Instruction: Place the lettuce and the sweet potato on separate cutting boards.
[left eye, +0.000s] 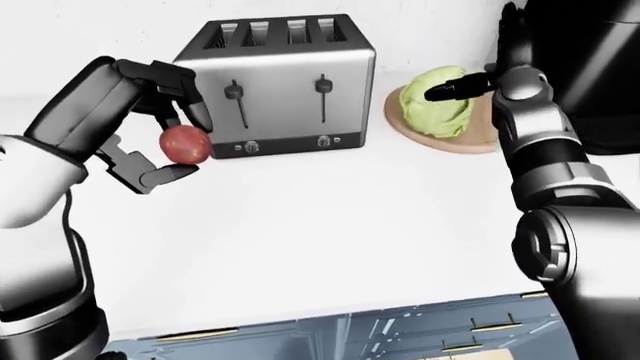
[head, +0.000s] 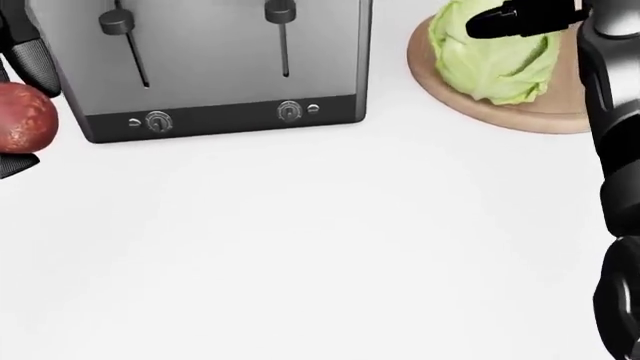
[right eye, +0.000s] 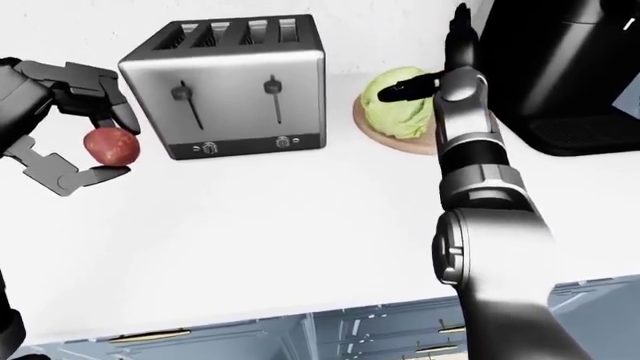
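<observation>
Above the tabletop's left edge, left hand (left eye: 160, 146) fingers pinching sweet potato (left eye: 185, 144), right hand (left eye: 490, 75) fingers spread by lettuce (left eye: 437, 103) on cutting board (left eye: 480, 139)

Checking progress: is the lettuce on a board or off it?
On: the lettuce sits on the round board, the right hand open beside it.

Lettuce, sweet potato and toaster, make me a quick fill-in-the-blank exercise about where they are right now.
1. The lettuce sits on a round wooden ____.
2. The left robot hand grips the reddish ____ above the white counter.
3. Between the two vegetables stands a silver ____ with four slots.
4. The right robot hand has one finger stretched over the ____.

Missing words: cutting board; sweet potato; toaster; lettuce
</observation>
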